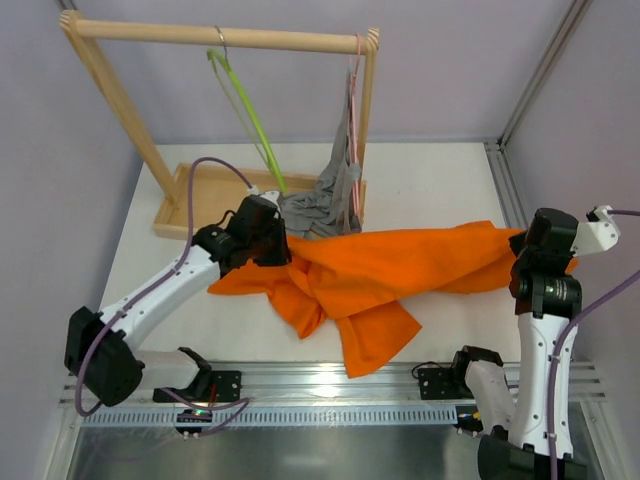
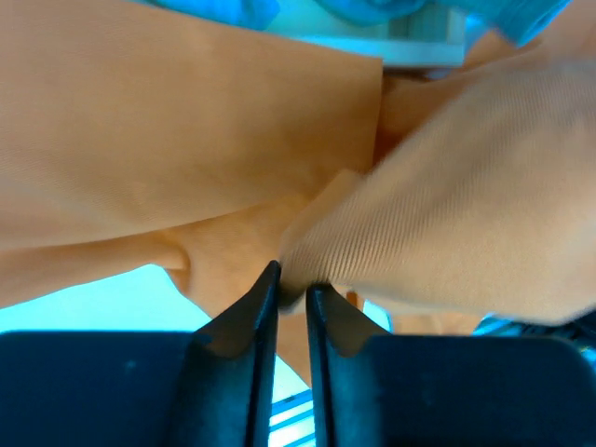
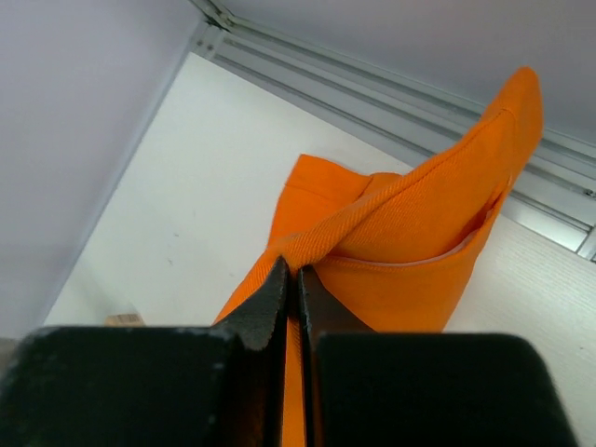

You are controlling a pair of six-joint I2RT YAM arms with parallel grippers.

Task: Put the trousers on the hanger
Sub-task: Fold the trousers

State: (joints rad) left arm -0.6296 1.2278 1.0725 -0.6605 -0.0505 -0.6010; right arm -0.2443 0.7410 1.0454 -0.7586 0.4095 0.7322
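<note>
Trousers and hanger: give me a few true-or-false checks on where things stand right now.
The trousers hang on the green hanger. False: they lie across the table; the hanger is bare.
The right gripper is shut on a trouser edge. True.
The green hanger lies on the table. False: its hook is over the wooden rail.
The grey garment hangs from the pink hanger. True.
The left gripper is wide open over bare table. False: it pinches orange cloth.

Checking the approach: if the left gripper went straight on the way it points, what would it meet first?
The trousers: an orange fold sits right at the tips of the left gripper, probably touching them.
</note>
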